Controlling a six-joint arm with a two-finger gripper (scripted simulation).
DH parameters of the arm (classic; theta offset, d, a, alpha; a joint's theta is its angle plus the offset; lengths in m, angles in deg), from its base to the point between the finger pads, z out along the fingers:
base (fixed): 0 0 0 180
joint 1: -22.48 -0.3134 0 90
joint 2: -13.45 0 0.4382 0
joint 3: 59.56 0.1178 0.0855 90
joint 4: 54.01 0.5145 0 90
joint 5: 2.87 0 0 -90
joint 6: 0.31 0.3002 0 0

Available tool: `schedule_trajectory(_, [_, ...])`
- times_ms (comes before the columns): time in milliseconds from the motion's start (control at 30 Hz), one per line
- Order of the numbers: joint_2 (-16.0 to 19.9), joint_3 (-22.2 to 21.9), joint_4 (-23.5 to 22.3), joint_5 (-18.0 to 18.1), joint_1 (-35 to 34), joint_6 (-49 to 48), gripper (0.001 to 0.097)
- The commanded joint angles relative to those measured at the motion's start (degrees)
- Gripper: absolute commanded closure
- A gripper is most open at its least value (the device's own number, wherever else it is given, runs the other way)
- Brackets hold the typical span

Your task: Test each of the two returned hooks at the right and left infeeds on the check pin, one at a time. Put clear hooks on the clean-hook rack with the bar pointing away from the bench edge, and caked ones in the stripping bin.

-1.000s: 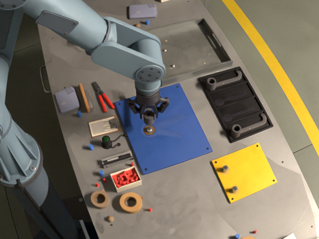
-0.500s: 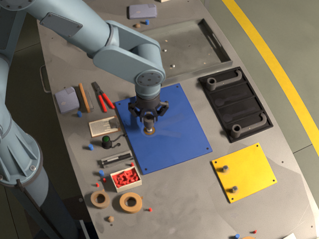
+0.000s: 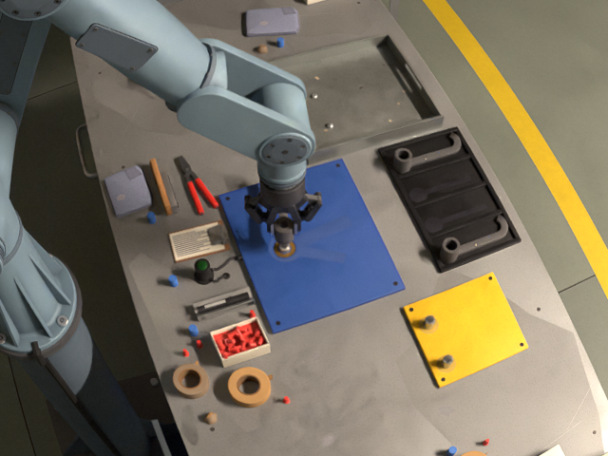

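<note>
My gripper (image 3: 284,234) stands over the blue mat (image 3: 310,244), closed on a grey hook (image 3: 284,231) whose ring end sits at the top of the check pin, still above the brown base washer (image 3: 284,250). Part of the pin shows between the hook's ring end and the washer. To the right, the black clean-hook rack (image 3: 448,198) holds two grey hooks, one in its far slot (image 3: 426,152) and one in its near slot (image 3: 472,241); the two middle slots are empty. The grey stripping bin (image 3: 358,92) lies at the far side of the bench with only small specks inside.
A yellow plate (image 3: 465,328) with two short studs lies near the right front. Left of the mat are red-handled pliers (image 3: 196,186), a card, a green-topped knob (image 3: 202,270), a box of red parts (image 3: 240,341) and two tape rolls (image 3: 249,386).
</note>
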Motion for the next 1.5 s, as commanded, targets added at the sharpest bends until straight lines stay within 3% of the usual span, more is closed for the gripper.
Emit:
schedule_trajectory(0, [-0.1, -0.1, 0.0, 0.0, 0.0, 0.0, 0.0901])
schedule_trajectory(1467, [2.8, -0.3, 0.0, 2.6, 0.0, 0.0, 0.0901])
